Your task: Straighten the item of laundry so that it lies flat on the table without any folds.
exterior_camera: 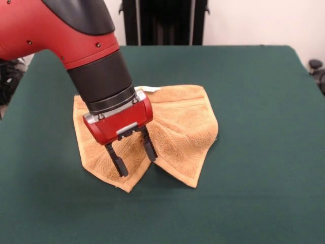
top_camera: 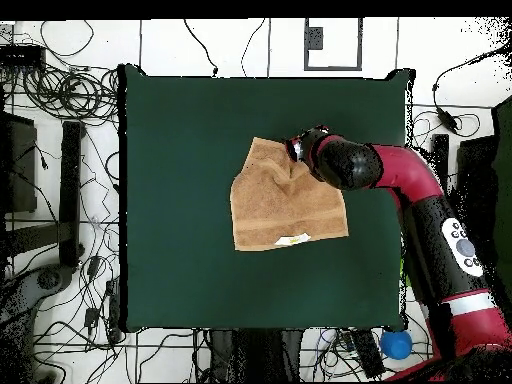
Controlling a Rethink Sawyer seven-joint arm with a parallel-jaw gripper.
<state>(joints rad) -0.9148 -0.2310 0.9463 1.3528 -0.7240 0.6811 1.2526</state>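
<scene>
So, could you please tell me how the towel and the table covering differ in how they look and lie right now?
The towel is tan-orange terry cloth; the table covering is plain dark green. The towel is small and sits near the middle, while the table is far bigger. The towel is bunched, its near edge drawn into a fold under the open hand, whereas the table cloth lies smooth. Both are fabric.

Front view: taken low and close across table (exterior_camera: 264,91), arm (exterior_camera: 76,35) entering from 11 o'clock. Overhead view: taken straight down, whole table (top_camera: 180,200) framed. Towel (exterior_camera: 177,122) shared.
</scene>
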